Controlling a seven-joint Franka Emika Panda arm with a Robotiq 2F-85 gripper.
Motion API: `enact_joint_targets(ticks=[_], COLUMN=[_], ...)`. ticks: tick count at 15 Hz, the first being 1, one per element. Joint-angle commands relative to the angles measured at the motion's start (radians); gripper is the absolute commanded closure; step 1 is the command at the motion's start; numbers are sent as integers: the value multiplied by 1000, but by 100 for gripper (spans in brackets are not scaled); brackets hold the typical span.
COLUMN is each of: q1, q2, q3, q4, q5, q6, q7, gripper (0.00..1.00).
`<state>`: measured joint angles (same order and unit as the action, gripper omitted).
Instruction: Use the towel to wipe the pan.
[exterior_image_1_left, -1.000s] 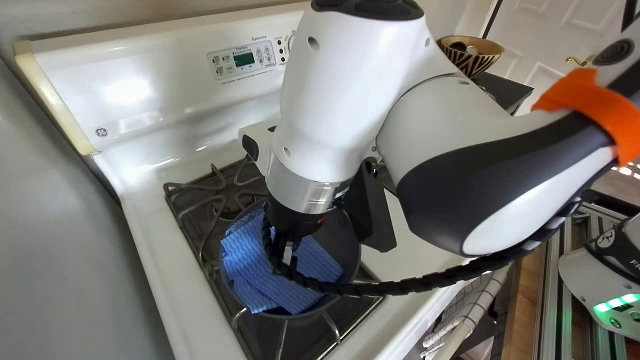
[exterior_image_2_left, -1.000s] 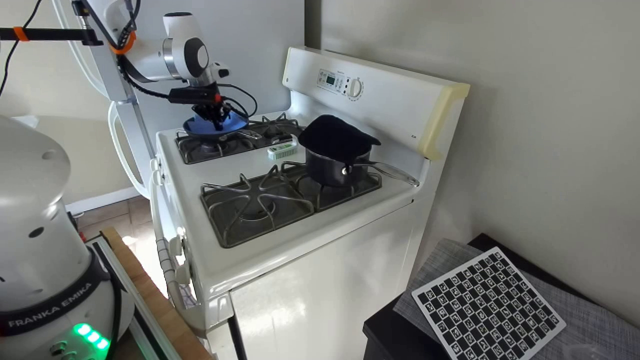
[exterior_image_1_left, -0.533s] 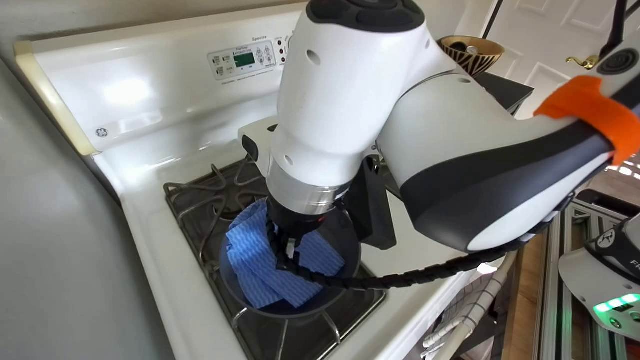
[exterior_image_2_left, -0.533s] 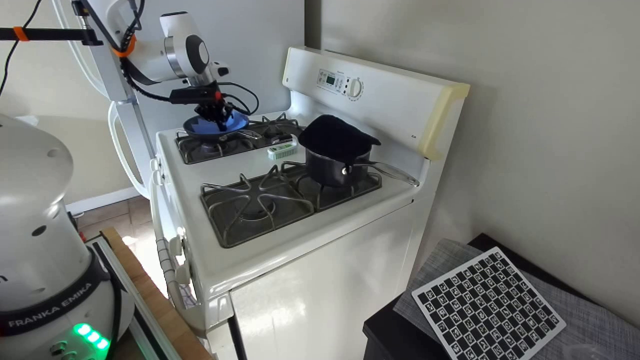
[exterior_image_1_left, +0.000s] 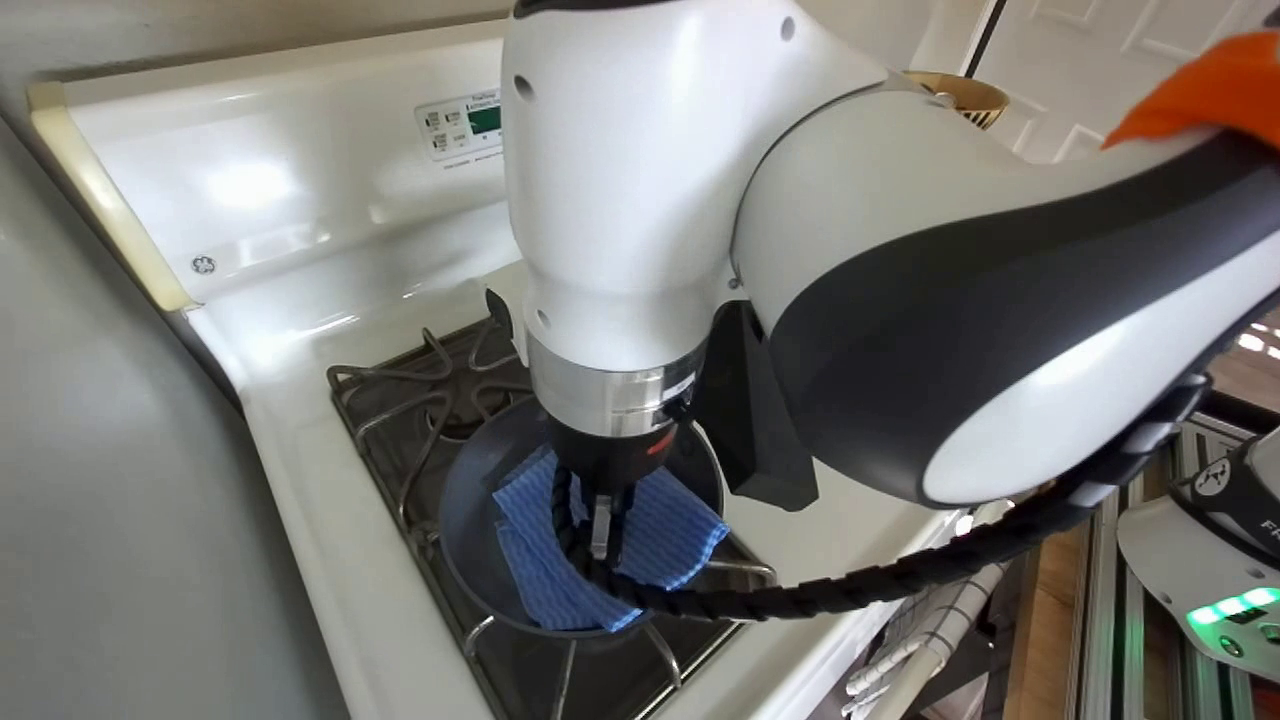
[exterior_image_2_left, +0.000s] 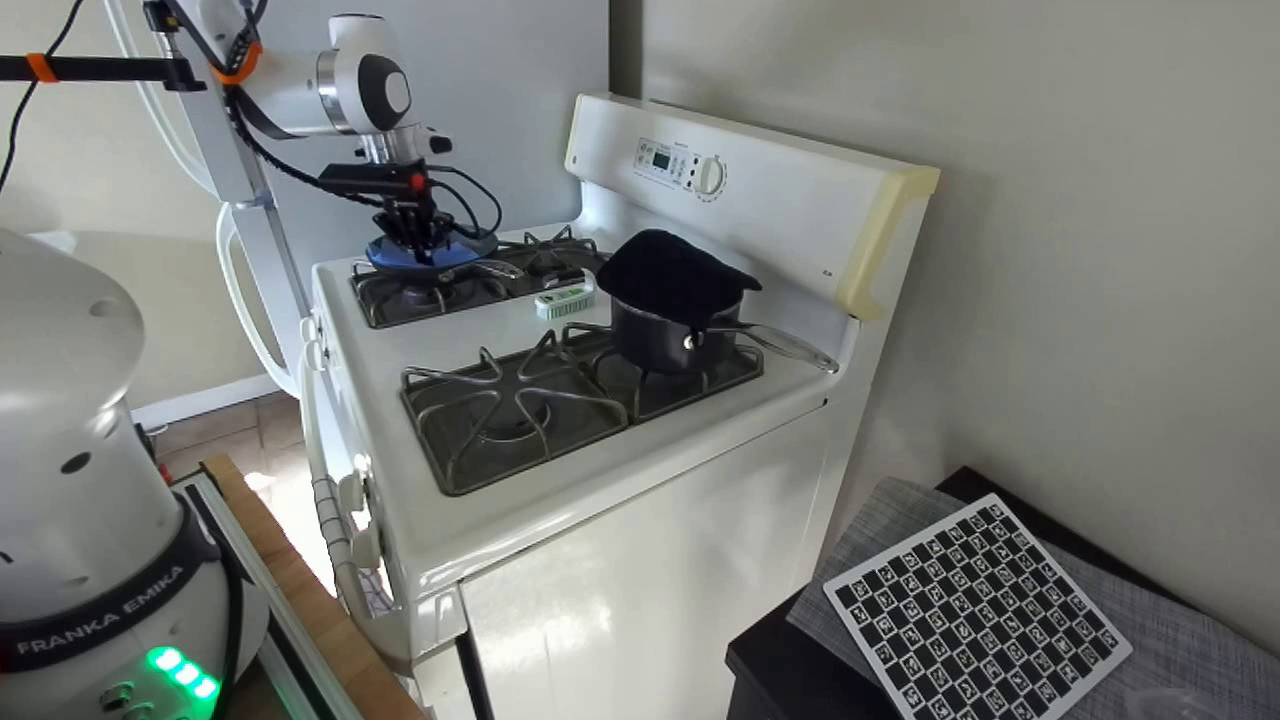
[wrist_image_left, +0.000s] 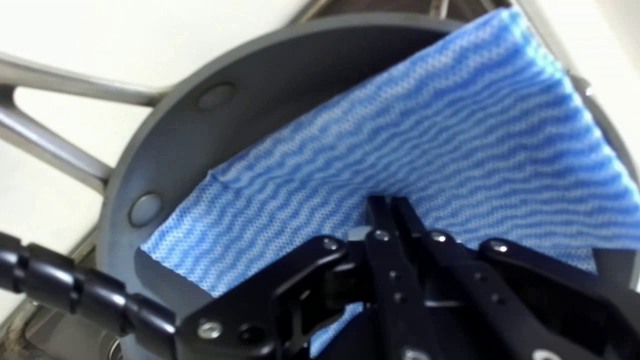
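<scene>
In the wrist view the claw (wrist_image_left: 389, 201) stands narrow at lower right, its tips nearly together against the towel (wrist_image_left: 400, 155); whether any of it is pinched between them I cannot tell. The towel lies in the pan (wrist_image_left: 250, 95), crossing its rim at upper right. In an exterior view both sit low, left of middle. In an exterior view the pan stands upper left on the surface (exterior_image_2_left: 450, 340).

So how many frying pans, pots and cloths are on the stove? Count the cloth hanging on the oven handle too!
1 frying pan
1 pot
3 cloths: blue towel, black cloth, checked cloth
Total: 5
</scene>
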<state>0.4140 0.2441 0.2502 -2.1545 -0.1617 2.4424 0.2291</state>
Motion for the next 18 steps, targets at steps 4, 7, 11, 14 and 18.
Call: enact_joint_targets(ticks=[4, 7, 11, 14, 18], q1=[-48, -41, -26, 1, 49], q2=[40, 47, 62, 57, 39], q3=[55, 44, 22, -20, -90], q4=[15, -1, -10, -15, -16], q5=[200, 179, 131, 46, -127], q6=[41, 153, 274, 277, 227], q7=[-97, -82, -62, -16, 97], gripper=[100, 100, 100, 100, 100])
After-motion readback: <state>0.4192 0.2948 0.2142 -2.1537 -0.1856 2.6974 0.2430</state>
